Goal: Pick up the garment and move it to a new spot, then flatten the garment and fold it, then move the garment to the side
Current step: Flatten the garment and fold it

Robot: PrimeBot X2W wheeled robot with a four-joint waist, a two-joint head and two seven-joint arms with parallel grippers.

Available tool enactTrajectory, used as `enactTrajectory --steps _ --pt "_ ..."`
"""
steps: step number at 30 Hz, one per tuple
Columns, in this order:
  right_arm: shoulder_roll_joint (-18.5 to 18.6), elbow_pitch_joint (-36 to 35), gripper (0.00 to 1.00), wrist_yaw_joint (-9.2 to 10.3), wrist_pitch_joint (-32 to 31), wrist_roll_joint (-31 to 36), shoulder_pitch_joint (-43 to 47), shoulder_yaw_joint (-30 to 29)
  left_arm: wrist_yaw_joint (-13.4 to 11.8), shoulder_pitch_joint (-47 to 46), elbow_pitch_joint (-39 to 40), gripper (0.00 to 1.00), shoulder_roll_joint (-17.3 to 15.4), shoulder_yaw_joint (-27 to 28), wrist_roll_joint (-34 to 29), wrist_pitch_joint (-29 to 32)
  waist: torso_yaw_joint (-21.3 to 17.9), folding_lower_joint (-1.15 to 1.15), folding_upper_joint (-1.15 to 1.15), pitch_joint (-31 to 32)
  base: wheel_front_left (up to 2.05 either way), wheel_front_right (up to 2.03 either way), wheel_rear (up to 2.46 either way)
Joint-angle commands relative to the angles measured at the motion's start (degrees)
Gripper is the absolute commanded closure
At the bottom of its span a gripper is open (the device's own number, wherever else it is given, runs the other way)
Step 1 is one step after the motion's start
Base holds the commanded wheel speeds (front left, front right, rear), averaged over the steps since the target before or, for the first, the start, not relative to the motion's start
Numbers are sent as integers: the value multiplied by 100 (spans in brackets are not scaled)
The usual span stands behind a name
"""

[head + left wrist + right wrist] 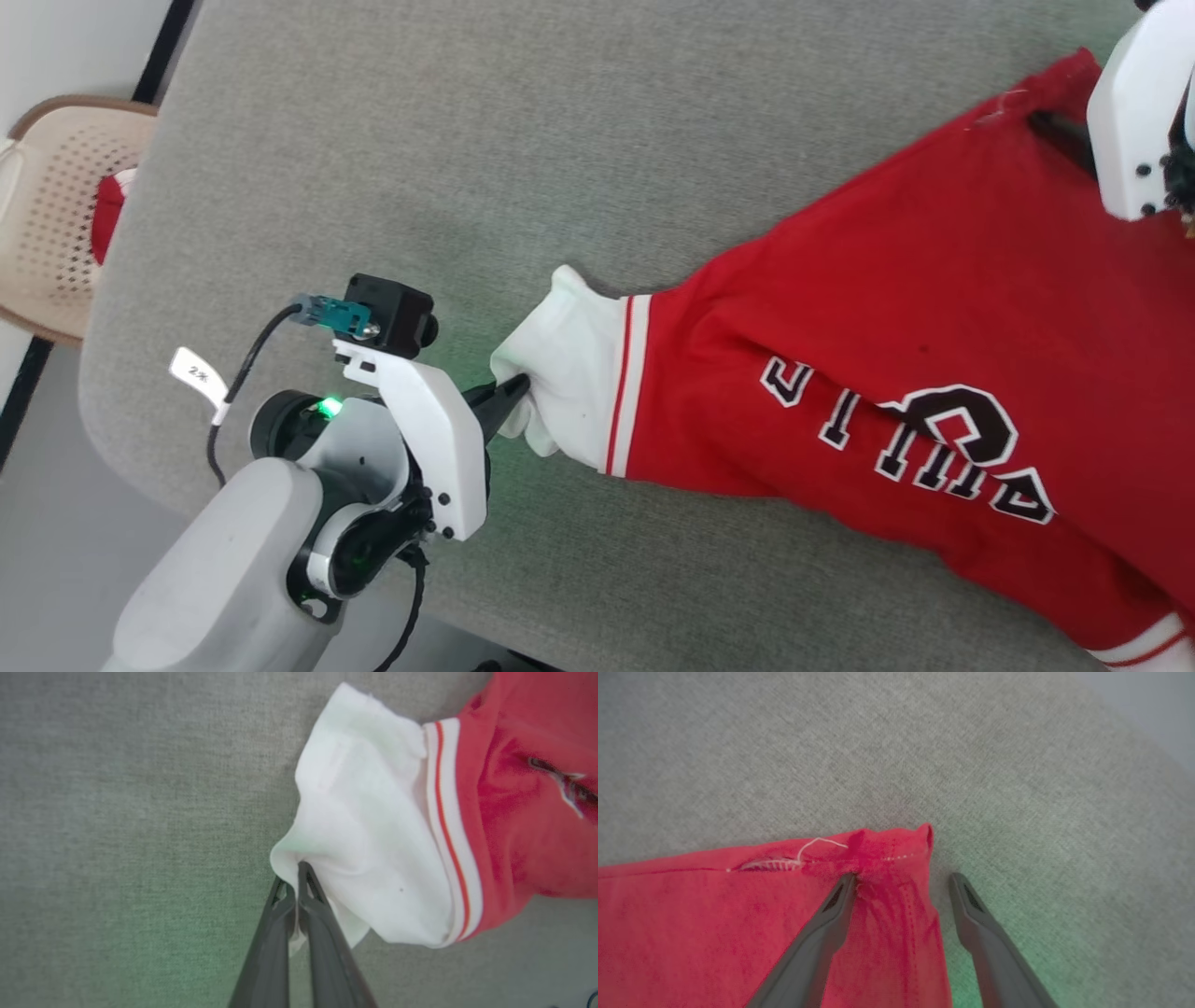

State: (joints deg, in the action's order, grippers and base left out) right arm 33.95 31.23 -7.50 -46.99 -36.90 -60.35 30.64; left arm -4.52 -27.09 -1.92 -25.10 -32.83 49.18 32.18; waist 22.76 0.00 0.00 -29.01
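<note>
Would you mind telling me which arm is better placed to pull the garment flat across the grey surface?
Left, I think: the left end effector is shut on the white sleeve of the garment, ready to pull. The right end effector stands open astride the red corner, gripping nothing yet.

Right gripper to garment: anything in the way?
Nothing visible. The right gripper is open astride a red corner of the garment: one finger over the cloth, the other over the bare grey surface.
</note>
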Motion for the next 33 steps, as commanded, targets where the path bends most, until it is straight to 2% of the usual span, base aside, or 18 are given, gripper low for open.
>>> enactTrajectory --steps 1,7,8,9,16,22,27,33 --pt "-64 383 0 2 -295 -111 195 234 44 -93 -64 100 39 -20 -10 -40 84 0 0 -56 0 0 0" --pt "-32 938 0 0 -1284 -281 116 804 90 -173 -275 100 116 -51 31 -62 146 0 0 -38 0 0 0" --pt "-11 935 41 -1 -1411 -309 99 896 92 -191 -306 100 114 -44 37 -66 144 0 0 -23 0 0 0" --pt "11 909 100 -5 -1454 -360 60 938 97 -210 -328 100 113 -42 46 -55 136 0 0 -7 0 0 0" --pt "169 524 100 2 -846 -540 -438 934 48 -572 -390 100 -97 151 29 109 -90 0 0 131 0 0 0" --pt "180 116 100 2 -297 -670 -734 801 -66 -1256 -389 100 -509 420 -59 472 -476 0 0 349 0 0 0" --pt "286 -213 100 2 -53 -711 -872 679 -100 -1989 -509 100 -856 614 -178 834 -844 0 0 529 0 0 0" --pt "371 -561 100 2 168 -716 -994 463 -32 -2718 -712 100 -1078 742 -272 1033 -1174 0 0 724 0 0 0"
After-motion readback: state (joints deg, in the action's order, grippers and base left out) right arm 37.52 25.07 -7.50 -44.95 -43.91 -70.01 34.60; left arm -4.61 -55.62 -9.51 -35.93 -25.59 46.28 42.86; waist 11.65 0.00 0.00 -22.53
